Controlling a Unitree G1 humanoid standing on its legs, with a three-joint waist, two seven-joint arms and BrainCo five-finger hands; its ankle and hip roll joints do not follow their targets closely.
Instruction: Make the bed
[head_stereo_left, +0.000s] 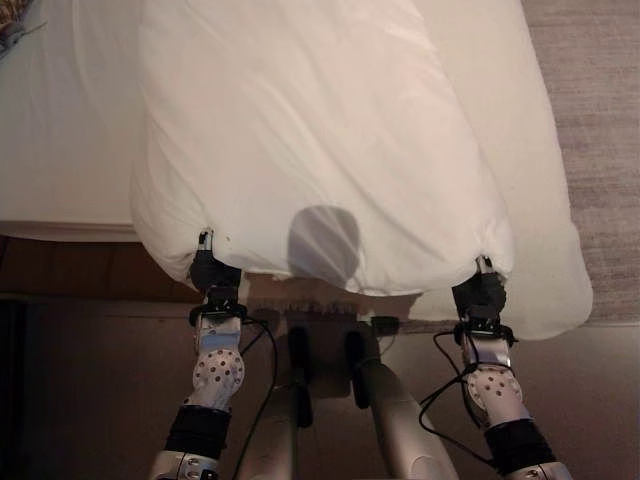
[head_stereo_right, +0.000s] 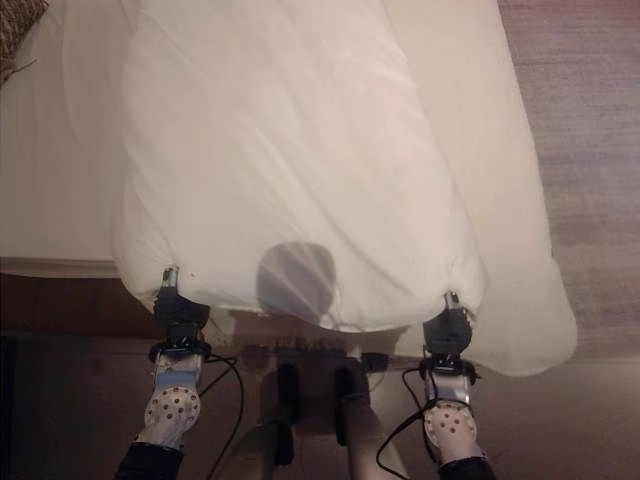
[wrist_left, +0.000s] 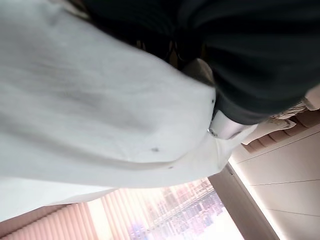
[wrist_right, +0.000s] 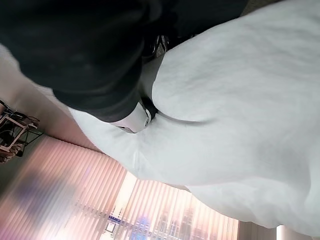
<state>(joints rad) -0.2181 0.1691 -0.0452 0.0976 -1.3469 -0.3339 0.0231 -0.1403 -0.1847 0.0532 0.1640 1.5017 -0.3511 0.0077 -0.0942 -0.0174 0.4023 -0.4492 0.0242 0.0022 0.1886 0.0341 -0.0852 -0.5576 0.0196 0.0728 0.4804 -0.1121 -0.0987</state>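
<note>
Left eye view: the left hand (head_stereo_left: 212, 272) and right hand (head_stereo_left: 480, 290) each meet a near corner of the white duvet (head_stereo_left: 320, 140) — fingers closed on the cloth, holding it — presumably to spread it over the bed (head_stereo_left: 60, 150).

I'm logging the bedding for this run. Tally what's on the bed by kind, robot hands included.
White duvets: 1
Mattresses under a white sheet: 1
Patterned items at the bed's far left corner: 1, too cropped to identify
Robot hands at the duvet's near edge: 2, left hand and right hand
Total: 5
</note>
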